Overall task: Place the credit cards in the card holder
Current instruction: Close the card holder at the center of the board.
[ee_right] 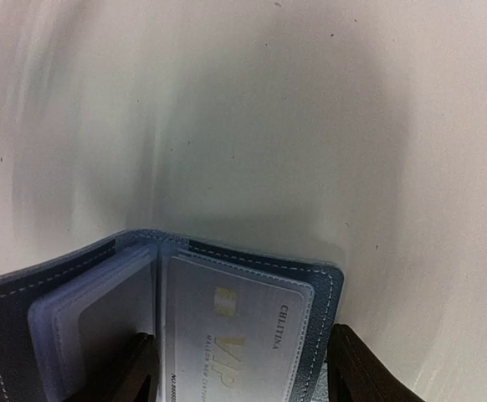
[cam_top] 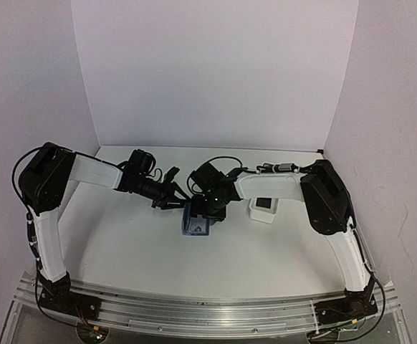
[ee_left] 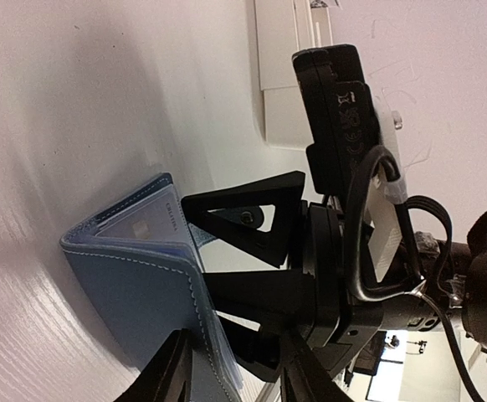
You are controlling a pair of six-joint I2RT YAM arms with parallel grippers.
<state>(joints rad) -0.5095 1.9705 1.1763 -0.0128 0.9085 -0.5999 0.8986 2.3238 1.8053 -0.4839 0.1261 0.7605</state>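
Observation:
The dark-blue card holder point(cam_top: 196, 222) stands half open on the white table between both grippers. In the right wrist view a pale credit card point(ee_right: 239, 335) with gold VIP lettering sits in a slot of the card holder's point(ee_right: 26, 301) right panel. My right gripper point(ee_right: 243, 378) is open, its fingers on either side of that panel. My left gripper point(ee_left: 239, 381) is open, and its fingers straddle the edge of the holder's cover point(ee_left: 135, 293). The pale card point(ee_left: 135, 224) shows there too. A dark flat thing point(cam_top: 264, 203) lies in the white tray; I cannot tell whether it is the dark card.
The long white tray point(cam_top: 264, 212) stands just right of the card holder, also in the left wrist view point(ee_left: 281, 84). The two grippers point(cam_top: 174, 199) point(cam_top: 210, 209) are very close together. White walls enclose the table at back and sides.

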